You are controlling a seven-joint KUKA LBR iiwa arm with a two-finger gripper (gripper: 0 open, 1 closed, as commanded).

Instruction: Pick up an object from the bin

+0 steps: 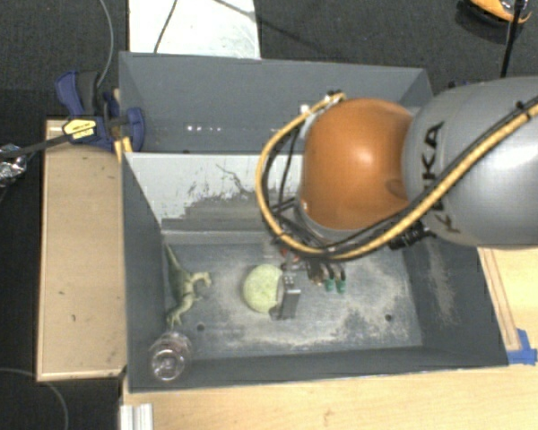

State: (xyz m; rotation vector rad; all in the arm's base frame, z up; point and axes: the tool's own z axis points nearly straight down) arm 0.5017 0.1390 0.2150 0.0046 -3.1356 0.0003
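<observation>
Bin (278, 92): grey metal, the largest thing here; floor worn pale in the middle, with a few loose things in the left half and centre

Arm (489, 173): comes in from the right, silver, bent down over the middle of the bin, with a yellow-black cable looped around it

Orange cover (354, 164): round, fixed on the wrist, hiding most of what is under it

Toy dinosaur (185, 292): green, thin, lying near the left wall, well apart from the gripper; not touched

Ball (260, 288): pale green, round, on the floor about the centre of the bin; the nearest thing to the gripper and probably the thing to be picked

Gripper (287, 305): low, close to the floor, just beside the right side of the ball; touching or not, cannot tell; apart or together, also cannot tell, because the cover and the wrist hide too much

Clear bottle (169, 358): small, in the front left corner, far from the gripper

Done, as judged: descent into the bin, arrival next to the ball

Left, as judged: a sure hold on a thing, then lifting it clear of the floor; nothing seen held, ball not raised

Risk: round ball, easy to roll away if pushed from one side only
</observation>
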